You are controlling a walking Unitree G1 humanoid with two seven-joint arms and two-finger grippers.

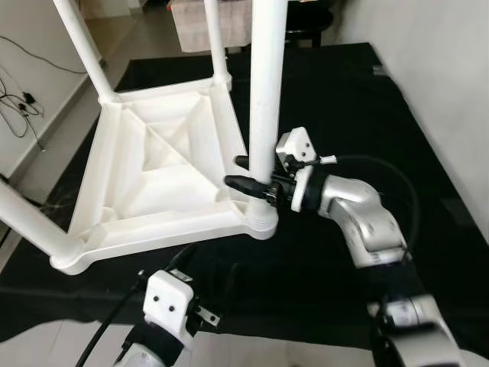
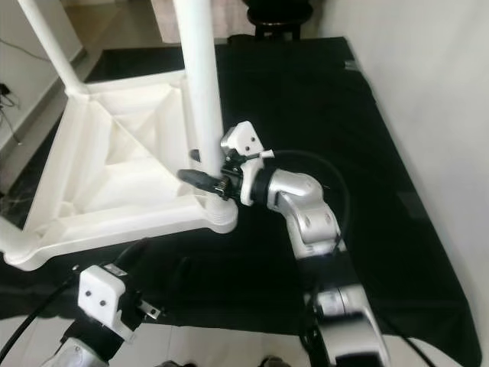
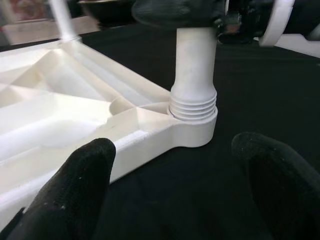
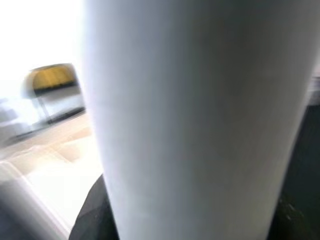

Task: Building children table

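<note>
White table top (image 1: 160, 176) is lying upside down on a black mat (image 1: 359, 99) over pale tiled floor (image 1: 46, 122). Right gripper (image 1: 248, 174) is clamping the near-corner leg (image 1: 266, 92). Left gripper (image 3: 175, 190) is hovering spread wide, holding nothing.

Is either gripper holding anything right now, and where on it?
The right gripper is clamped around the white table leg, low down, just above the threaded end screwed into the tabletop corner. The left gripper is open near that corner, holding nothing.

Two jointed silver metal arms (image 1: 365, 222) are carrying white boxy wrist housings (image 1: 170, 301), black cables and long black fingers (image 3: 75, 190).
</note>
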